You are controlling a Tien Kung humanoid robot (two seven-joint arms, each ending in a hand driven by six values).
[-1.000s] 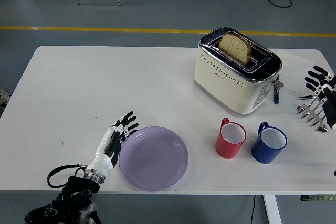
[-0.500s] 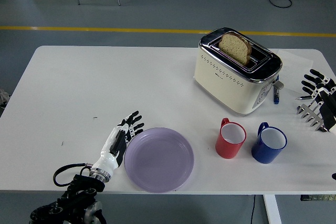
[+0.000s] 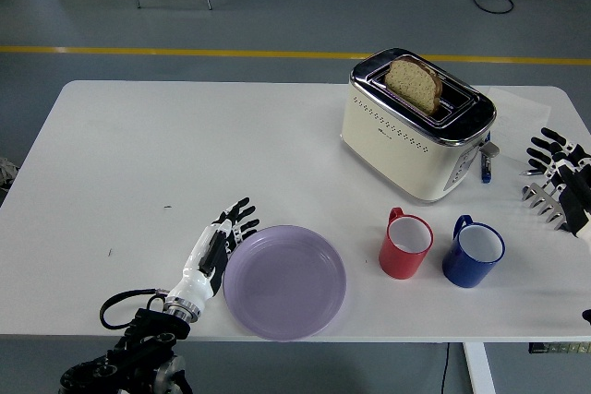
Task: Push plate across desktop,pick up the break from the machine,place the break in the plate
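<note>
At the near edge of the white tabletop [image 3: 185,154], the left hand [image 3: 217,246] rests its straight, spread fingers [image 3: 242,219] against the nine o'clock rim of the round lilac plastic plate [image 3: 284,280], gripping nothing. Pushed toward three o'clock, the plate could knock the red mug [image 3: 405,245], with the blue mug [image 3: 473,252] just beyond. Farther off, the slice of brown bread [image 3: 413,83] stands in the cream-and-chrome toaster [image 3: 416,126]; the right hand [image 3: 559,168], open at the three o'clock edge, might tip it when reaching.
</note>
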